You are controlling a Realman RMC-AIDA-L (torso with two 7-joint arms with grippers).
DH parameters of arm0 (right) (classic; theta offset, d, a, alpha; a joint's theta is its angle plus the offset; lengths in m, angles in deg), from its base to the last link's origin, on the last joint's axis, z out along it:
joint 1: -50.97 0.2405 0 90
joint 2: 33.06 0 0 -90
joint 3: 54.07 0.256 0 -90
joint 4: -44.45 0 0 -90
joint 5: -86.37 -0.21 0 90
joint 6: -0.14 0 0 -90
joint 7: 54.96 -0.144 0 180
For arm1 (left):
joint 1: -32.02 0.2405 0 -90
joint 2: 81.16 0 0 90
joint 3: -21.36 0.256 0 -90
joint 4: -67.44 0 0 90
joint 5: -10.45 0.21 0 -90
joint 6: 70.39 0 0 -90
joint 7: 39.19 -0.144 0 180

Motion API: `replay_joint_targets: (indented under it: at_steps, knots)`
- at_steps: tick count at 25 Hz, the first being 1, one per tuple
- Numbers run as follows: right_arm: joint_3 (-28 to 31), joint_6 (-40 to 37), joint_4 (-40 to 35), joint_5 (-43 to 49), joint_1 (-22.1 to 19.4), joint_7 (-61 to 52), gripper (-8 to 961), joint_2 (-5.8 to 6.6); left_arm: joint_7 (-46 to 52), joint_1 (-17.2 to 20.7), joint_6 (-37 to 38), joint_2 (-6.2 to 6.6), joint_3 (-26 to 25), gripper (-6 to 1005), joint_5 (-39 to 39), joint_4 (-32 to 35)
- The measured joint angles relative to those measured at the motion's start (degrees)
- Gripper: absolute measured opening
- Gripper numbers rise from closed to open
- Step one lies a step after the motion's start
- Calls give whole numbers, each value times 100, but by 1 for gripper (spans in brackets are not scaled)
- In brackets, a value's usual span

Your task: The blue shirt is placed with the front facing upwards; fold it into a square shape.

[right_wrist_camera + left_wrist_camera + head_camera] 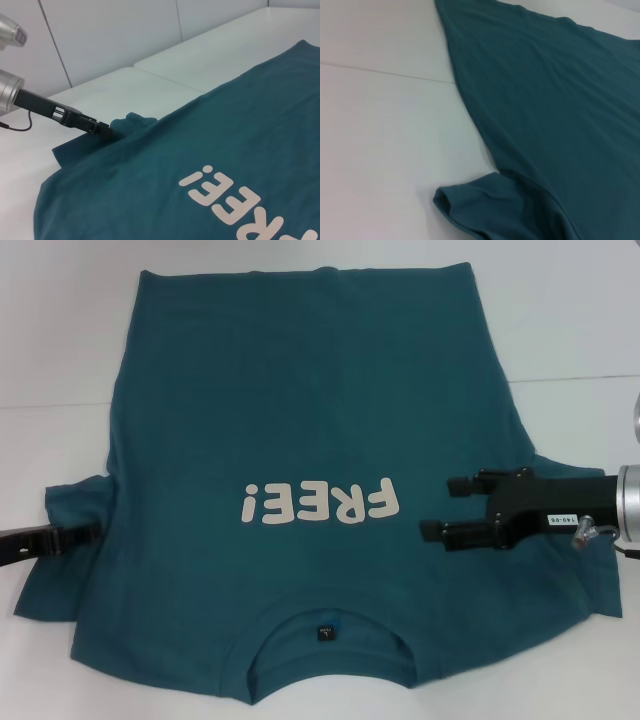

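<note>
- While the blue shirt (310, 430) lies flat on the white table (60, 340), front up with the "FREE!" lettering (320, 502) reading toward the far side and the collar (328, 635) nearest me, I'm lining up for the first fold.
- My right end effector (435, 507) hovers over the chest on that side, just beside the lettering, fingers parted with nothing between them.
- My left end effector (95, 534) sits low at the left sleeve (65, 550); its tips run into the sleeve cloth, and I cannot tell whether it has closed on the fabric.
- I'd say we're at the sleeve stage, nothing folded yet.
- Next call: get a firm pinch on the left sleeve edge, then carry it inward across the body, keeping the cloth flat.
- Right side needs to drop and grip its own edge likewise.
</note>
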Motion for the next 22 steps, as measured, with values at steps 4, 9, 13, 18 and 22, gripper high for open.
replay_joint_targets:
  at_steps: [4, 9, 13, 18, 22]
  knots:
    - [0, 0, 15, 1, 0, 0, 916, 0, -79, -47, -41, 28, 42, 720, 37, -60]
    - [0, -14, 1, 4, 0, 0, 916, 0, -149, -60, -83, 33, 21, 530, 48, -67]
    - [0, -20, -12, 3, 0, -2, 916, 0, -140, -53, -112, 30, 29, 347, 50, -35]
    - [0, -27, -22, 0, -1, -7, 915, -5, -181, -59, -128, 36, 46, 174, 54, -57]
    - [0, -33, -19, 0, 0, -8, 915, -8, -189, -54, -191, 35, 46, 112, 55, -57]
